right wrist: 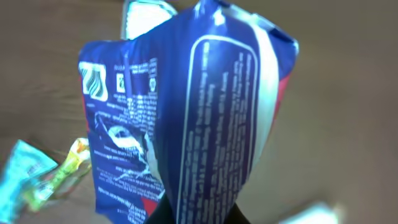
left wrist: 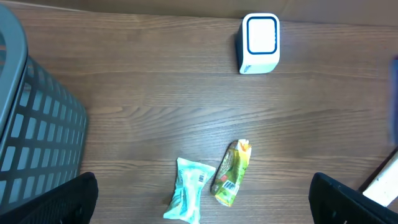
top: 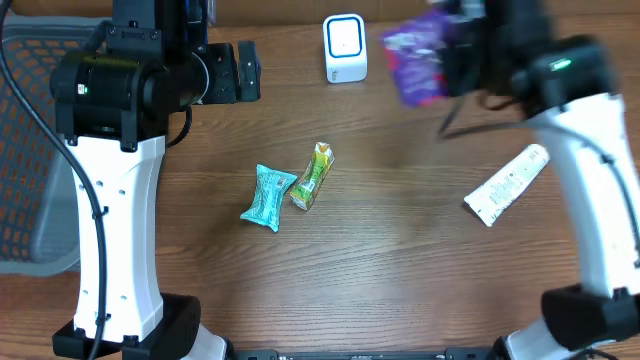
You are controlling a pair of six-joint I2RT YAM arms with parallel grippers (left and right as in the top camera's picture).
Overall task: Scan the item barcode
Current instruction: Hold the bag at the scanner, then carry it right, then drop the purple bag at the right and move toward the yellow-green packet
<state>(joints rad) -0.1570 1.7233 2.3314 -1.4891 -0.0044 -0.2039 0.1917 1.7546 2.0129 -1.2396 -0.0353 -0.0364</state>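
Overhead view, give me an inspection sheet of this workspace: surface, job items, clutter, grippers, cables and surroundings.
Surface: wooden table, nothing spilled.
Job's things: white scanner at the far edge; blue packet held beside it; teal packet, green packet and white tube lying flat.
Clutter: nothing seen.
Grippers: left gripper open, empty; right gripper shut on the blue packet.
Cables: black cable along the left arm; second cable by the right arm.
Surroundings: grey basket at left.
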